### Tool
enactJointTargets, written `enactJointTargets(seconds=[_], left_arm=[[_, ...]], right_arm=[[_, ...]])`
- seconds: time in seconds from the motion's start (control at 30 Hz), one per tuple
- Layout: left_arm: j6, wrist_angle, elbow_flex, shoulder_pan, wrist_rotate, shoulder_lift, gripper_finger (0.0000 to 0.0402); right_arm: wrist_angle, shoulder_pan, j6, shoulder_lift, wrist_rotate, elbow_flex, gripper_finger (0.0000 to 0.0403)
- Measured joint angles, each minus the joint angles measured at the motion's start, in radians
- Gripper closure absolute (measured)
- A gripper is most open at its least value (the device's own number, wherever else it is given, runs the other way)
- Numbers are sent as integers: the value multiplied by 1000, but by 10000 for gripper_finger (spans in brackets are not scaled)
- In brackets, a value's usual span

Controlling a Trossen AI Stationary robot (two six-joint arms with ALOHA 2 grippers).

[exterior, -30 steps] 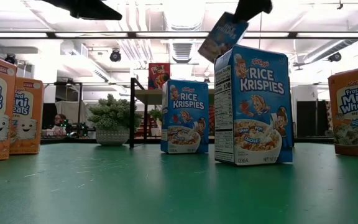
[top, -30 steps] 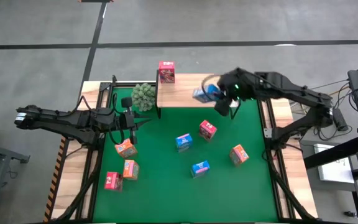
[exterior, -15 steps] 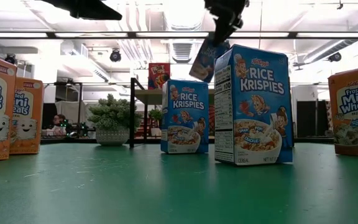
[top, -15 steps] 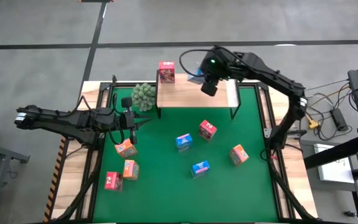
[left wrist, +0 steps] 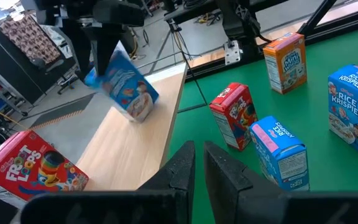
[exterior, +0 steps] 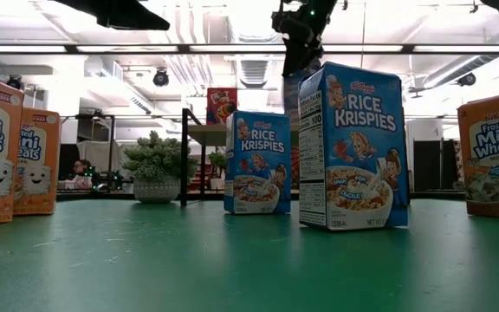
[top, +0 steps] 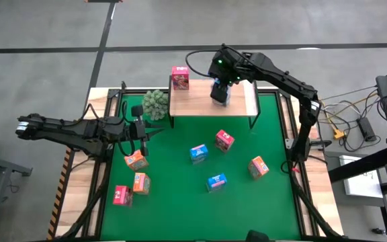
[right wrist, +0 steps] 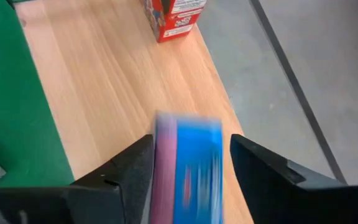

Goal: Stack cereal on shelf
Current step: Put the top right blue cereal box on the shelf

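Observation:
My right gripper (top: 220,91) is over the light wooden shelf (top: 240,107) at the table's far side, opening around a blue cereal box (left wrist: 123,87). A pink-red box (top: 179,77) stands on the shelf's left end. On the green mat stand several more boxes: two orange (top: 136,160) (top: 141,182) and a pink-red (top: 121,195) at the left, and two blue (top: 198,153) (top: 216,181), a pink-red (top: 224,140) and an orange (top: 258,167) toward the middle and right. My left gripper (top: 142,129) waits over the mat's left side, its fingers almost together. My right gripper has the blue box between its two opening fingers (right wrist: 135,171), one by each broad face. It is letting go of the box at its upper end (left wrist: 101,71) and comes from above, pointing down. The box is tilted below the fingers, its lower corner (left wrist: 138,115) just over the shelf board.
A green spiky plant ball (top: 155,104) sits beside the shelf's left legs. The shelf board shows bare wood (right wrist: 104,81) between the pink-red box and the blue box. Wooden table edges (top: 79,188) and black frame rails flank the mat.
My right gripper has carried the blue box from the shelf's right front corner toward the table's left and far edge. It now stands over the middle of the shelf and lower than before. The box is now being let go.

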Motion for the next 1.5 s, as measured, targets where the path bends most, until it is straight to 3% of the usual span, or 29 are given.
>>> enactJointTargets(seconds=[0.43, 0.57, 0.73, 0.97, 1.23, 1.5], left_arm=[[-16, -3, 0, 0, 0, 0, 387], [-28, -11, 0, 0, 0, 0, 387], [-34, -10, 0, 0, 0, 0, 387], [-49, -18, 0, 0, 0, 0, 387], [-49, -23, 0, 0, 0, 0, 387], [-48, -22, 0, 0, 0, 0, 387]], right_arm=[[-10, 22, 57, -34, -43, 45, 194], [-60, 71, 80, -70, -123, 43, 225], [-172, 152, 143, -119, -121, -2, 295], [-159, 218, 212, -214, -57, -236, 388], [106, 196, 229, -369, 131, -604, 390], [396, 140, 164, -450, 149, -820, 390]])
